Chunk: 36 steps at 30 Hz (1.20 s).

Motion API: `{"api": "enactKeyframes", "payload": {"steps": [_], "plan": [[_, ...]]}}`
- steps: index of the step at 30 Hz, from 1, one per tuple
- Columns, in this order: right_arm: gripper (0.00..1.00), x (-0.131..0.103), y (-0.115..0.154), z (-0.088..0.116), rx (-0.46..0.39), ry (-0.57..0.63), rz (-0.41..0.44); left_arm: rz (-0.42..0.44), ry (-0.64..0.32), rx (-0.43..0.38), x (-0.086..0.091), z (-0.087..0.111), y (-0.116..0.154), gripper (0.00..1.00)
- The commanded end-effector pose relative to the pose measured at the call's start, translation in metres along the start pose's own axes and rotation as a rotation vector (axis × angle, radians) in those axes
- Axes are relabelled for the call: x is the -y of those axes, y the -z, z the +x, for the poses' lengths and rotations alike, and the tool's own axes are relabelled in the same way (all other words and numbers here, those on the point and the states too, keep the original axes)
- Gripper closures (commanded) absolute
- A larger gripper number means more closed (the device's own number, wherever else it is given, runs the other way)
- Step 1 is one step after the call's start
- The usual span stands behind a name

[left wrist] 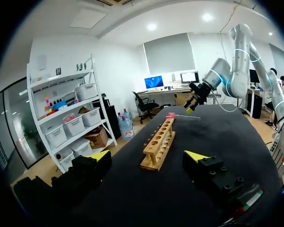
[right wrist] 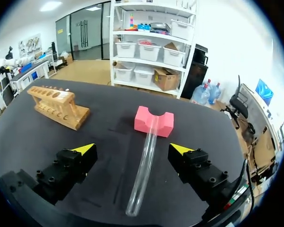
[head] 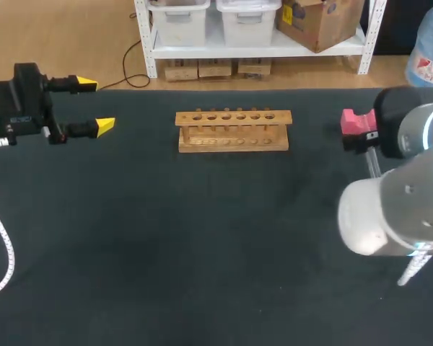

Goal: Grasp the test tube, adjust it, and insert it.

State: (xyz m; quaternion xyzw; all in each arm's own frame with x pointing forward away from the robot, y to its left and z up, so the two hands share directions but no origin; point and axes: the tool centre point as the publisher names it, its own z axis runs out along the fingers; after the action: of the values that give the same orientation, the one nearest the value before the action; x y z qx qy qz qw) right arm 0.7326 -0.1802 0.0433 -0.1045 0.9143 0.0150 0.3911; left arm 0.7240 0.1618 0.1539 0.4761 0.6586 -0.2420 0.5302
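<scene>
A clear test tube [right wrist: 143, 168] lies on the black table [right wrist: 104, 132], one end resting in the notch of a pink foam block [right wrist: 154, 122]. My right gripper [right wrist: 132, 149] hangs above the tube, open, with a yellow-tipped finger on each side and neither touching it. In the head view the right arm hides this gripper; only the pink block [head: 356, 122] and a bit of the tube [head: 373, 163] show. The wooden rack [head: 233, 130] with a row of holes stands at the middle back. My left gripper [head: 95, 105] is open and empty at the far left, pointing toward the rack [left wrist: 159, 142].
The rack [right wrist: 57, 107] stands well off to one side of the right gripper. Across the table from the left gripper, the right arm [left wrist: 227, 75] reaches down over the pink block [left wrist: 170, 115]. A white cable [head: 0, 238] loops over the table's left edge.
</scene>
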Motion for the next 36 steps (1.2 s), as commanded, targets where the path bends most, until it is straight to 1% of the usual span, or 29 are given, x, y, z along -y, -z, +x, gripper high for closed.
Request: {"api": "enactKeyframes", "payload": {"steps": [1,5,11,16,26,36], "plan": [[0.0,-0.001,-0.009,-0.002,-0.014,-0.002,0.148,-0.007,-0.003,0.006,0.001,0.001,0.0,0.0],[0.0,0.003,-0.017,0.001,-0.031,-0.012,0.145,-0.007,-0.003,0.006,0.001,0.001,0.0,0.0],[0.0,0.01,-0.023,0.0,-0.046,-0.045,0.127,-0.007,-0.003,0.006,0.001,0.001,0.0,0.0],[0.0,0.012,-0.028,-0.001,-0.053,-0.046,0.115,-0.007,-0.003,0.006,0.001,0.001,0.0,0.0],[0.0,0.017,-0.035,-0.001,-0.066,-0.065,0.095,-0.007,-0.003,0.006,0.001,0.001,0.0,0.0],[0.0,0.022,-0.041,0.005,-0.087,-0.07,0.093,-0.007,-0.003,0.006,0.001,0.001,0.0,0.0]]}}
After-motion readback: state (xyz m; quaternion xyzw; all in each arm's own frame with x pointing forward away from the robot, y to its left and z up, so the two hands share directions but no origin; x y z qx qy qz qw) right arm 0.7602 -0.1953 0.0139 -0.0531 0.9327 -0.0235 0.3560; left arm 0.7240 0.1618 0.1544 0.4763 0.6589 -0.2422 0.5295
